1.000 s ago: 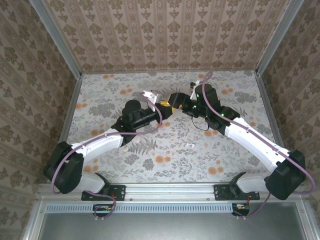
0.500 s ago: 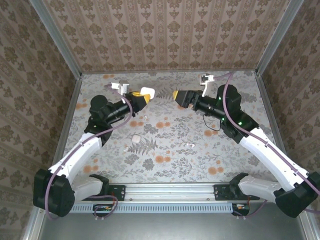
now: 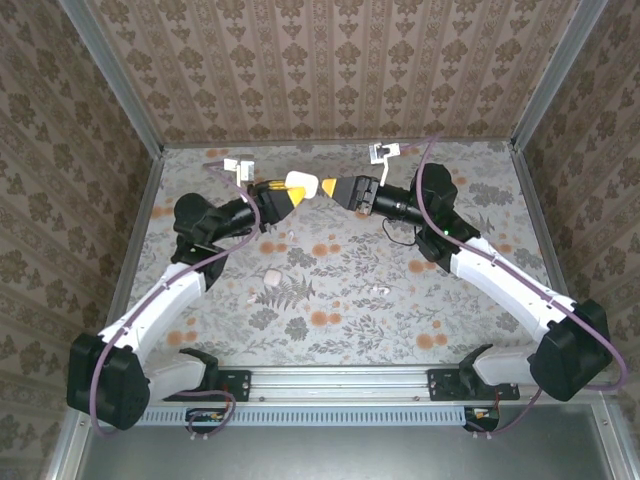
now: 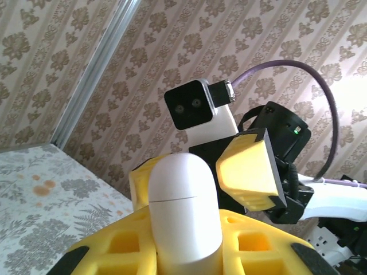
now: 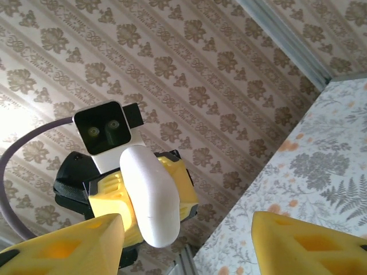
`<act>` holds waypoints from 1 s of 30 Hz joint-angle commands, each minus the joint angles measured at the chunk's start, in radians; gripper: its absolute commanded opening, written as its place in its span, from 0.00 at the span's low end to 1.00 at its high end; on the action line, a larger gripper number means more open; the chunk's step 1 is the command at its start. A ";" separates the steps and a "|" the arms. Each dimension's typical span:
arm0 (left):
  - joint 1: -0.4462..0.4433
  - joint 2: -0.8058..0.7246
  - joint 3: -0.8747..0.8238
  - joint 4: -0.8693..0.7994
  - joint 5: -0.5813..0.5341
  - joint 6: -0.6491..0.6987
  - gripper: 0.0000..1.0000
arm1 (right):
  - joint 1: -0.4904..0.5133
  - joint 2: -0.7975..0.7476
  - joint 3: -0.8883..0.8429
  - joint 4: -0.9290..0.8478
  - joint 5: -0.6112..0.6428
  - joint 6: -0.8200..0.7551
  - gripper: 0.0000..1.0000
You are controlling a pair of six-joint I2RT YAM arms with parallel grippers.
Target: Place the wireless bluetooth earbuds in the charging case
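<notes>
My left gripper (image 3: pixel 290 192) is raised above the far middle of the table and is shut on the white charging case (image 3: pixel 301 183). In the left wrist view the closed case (image 4: pixel 182 195) stands upright between my yellow fingers (image 4: pixel 120 243). My right gripper (image 3: pixel 337 190) faces it from the right, jaws open, almost touching the case. The right wrist view shows the case (image 5: pixel 150 195) just ahead of the wide gap of the right gripper (image 5: pixel 186 246). The tiny white earbuds (image 3: pixel 380 290) lie on the table below, right of centre.
A white rounded-square case (image 3: pixel 270 277) lies on the floral table (image 3: pixel 330 340) under the left arm. Patterned walls (image 3: pixel 330 70) close the back and both sides. Metal posts (image 3: pixel 135 110) stand at the far corners.
Over the last half second the two grippers have drawn together in the air. The left one carried the case to the right and the right one moved left, its jaws narrowing somewhat.
</notes>
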 commanded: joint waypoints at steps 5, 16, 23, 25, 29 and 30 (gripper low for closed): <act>-0.012 0.031 0.028 0.123 0.018 -0.071 0.00 | 0.012 0.043 0.062 0.088 -0.056 0.010 0.58; -0.016 0.082 0.027 0.259 0.007 -0.179 0.00 | 0.022 0.126 0.107 0.136 -0.131 0.032 0.42; -0.019 0.097 0.034 0.265 0.002 -0.187 0.00 | 0.024 0.128 0.104 0.118 -0.144 0.020 0.25; -0.018 0.099 0.037 0.257 0.003 -0.185 0.00 | 0.024 0.130 0.105 0.104 -0.145 0.011 0.20; -0.019 0.090 0.037 0.210 0.003 -0.151 0.01 | 0.024 0.127 0.115 0.057 -0.147 -0.020 0.14; -0.019 0.087 0.036 0.201 0.000 -0.142 0.02 | 0.024 0.125 0.117 0.046 -0.147 -0.028 0.14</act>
